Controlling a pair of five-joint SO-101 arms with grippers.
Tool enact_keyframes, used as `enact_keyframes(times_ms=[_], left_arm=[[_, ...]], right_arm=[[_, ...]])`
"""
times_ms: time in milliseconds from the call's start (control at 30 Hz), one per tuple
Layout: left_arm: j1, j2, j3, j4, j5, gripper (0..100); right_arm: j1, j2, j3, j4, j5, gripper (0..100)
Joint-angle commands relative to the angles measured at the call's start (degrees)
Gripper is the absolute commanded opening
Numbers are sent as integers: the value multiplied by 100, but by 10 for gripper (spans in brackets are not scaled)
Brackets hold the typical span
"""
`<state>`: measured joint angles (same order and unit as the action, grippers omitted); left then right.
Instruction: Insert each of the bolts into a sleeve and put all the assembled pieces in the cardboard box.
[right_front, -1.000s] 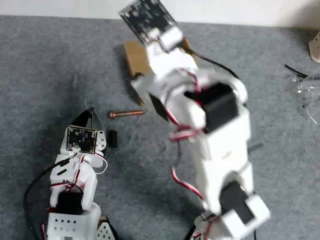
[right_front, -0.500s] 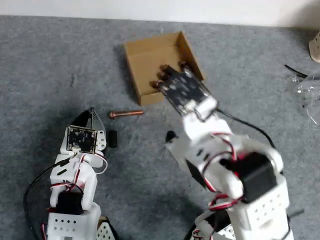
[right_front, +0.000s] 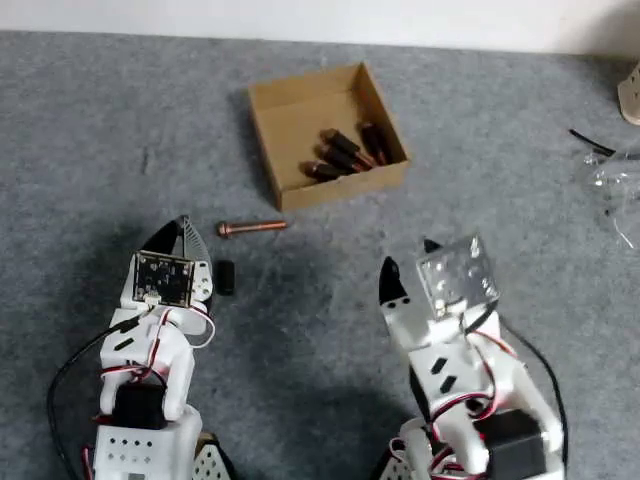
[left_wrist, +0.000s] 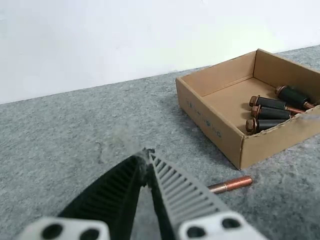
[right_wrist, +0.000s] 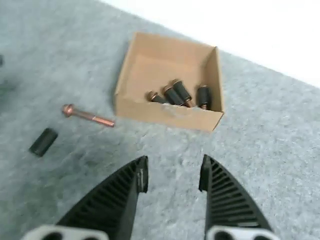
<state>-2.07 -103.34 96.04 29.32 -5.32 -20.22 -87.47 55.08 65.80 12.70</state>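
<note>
Grey felt-covered table (right_front: 80, 120), seen from above, with both arms at its near edge.

Right gripper (right_front: 408, 258), at the end of the right arm, hangs over bare felt, well apart from the box. Its jaws stand partly open and hold nothing; the wrist view (right_wrist: 174, 167) shows felt between the two dark fingers.

Left gripper (right_front: 180, 222), at the end of the left arm, points toward the far side of the table. Its jaws are pressed together, tip to tip, with nothing between them (left_wrist: 147, 152).

Cardboard box (right_front: 265, 130), open-topped, rests flat on the felt toward the far side (left_wrist: 210, 120) (right_wrist: 165, 112).

Assembled pieces (right_front: 345, 155), several copper bolts seated in black sleeves, lie side by side inside the box, against one wall (left_wrist: 270, 107) (right_wrist: 175, 93).

Loose bolt (right_front: 252, 228), copper, lies flat on the felt between the box and the left gripper, near the box wall (left_wrist: 230, 185) (right_wrist: 87, 116).

Loose sleeve (right_front: 226, 277), short and black, lies on the felt just beside the left gripper, apart from the bolt (right_wrist: 43, 141).
</note>
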Motion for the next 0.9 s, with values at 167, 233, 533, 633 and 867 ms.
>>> enact_keyframes(times_ms=[167,233,533,633,867], left_arm=[[31,4,119,-114,0,10],[40,4,119,-114,0,10],[48,4,119,-97,0,10],[48,4,119,-97,0,10],[48,4,119,-97,0,10]], right_arm=[[110,-1235,2264,-1095,-26,152],[110,-1446,2765,-1349,-18,152],[110,-1771,4303,-2457,-44,152],[110,-1771,4391,-2633,-44,152],[110,-1771,4409,-2651,-53,152]])
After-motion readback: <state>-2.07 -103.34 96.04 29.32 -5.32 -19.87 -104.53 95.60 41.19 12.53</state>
